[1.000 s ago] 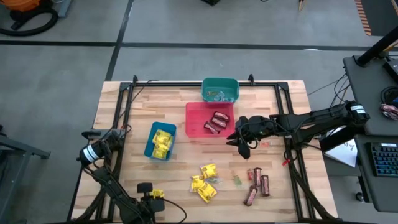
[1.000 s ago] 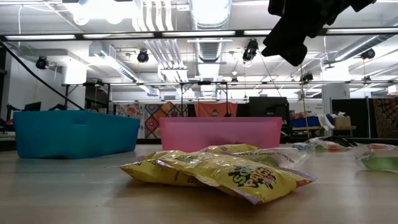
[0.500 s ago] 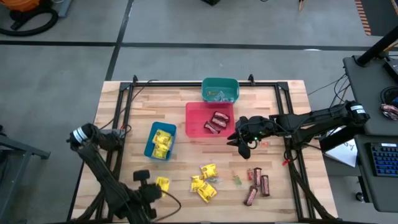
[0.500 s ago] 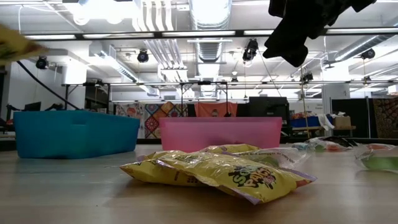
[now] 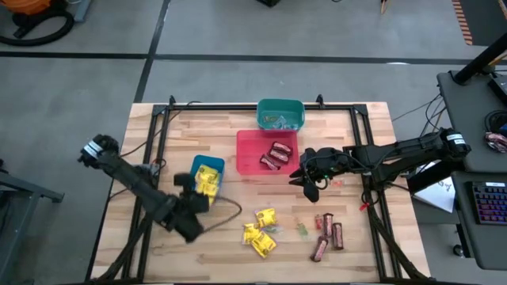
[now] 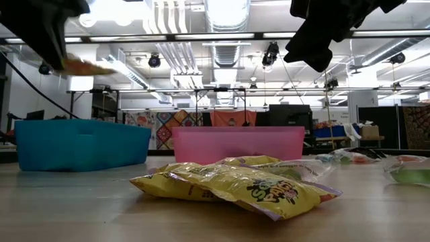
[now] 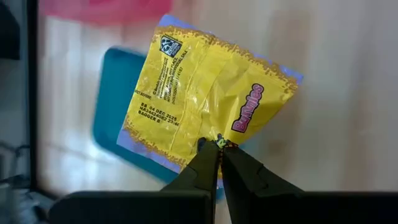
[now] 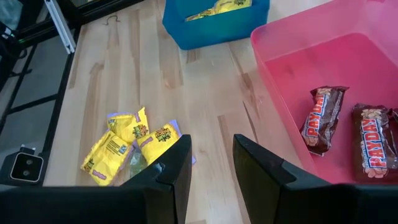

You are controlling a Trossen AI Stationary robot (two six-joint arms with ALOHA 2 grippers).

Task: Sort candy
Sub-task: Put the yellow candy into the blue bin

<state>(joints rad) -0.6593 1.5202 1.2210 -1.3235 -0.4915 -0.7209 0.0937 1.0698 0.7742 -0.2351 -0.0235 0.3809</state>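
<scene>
Left gripper (image 7: pixel 219 149) has its fingers pinched tight on a yellow packet (image 7: pixel 202 99) dangling beyond the fingertips, over the blue bin (image 5: pixel 204 179). Best to centre over the bin, then release. Right gripper (image 8: pixel 210 163) hangs half-open, empty, beside the red bin (image 8: pixel 323 68) holding brown bars (image 8: pixel 320 118).

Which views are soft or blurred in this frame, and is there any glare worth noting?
High view: left gripper smeared by motion, the rest crisp. Low view: yellow packets near the lens sharp, ceiling lights blown out, arms dark silhouettes. Left wrist view: held yellow packet sharp with sheen on its foil, blue bin behind it blurred. Right wrist view: evenly lit, sharp, right gripper open.
</scene>
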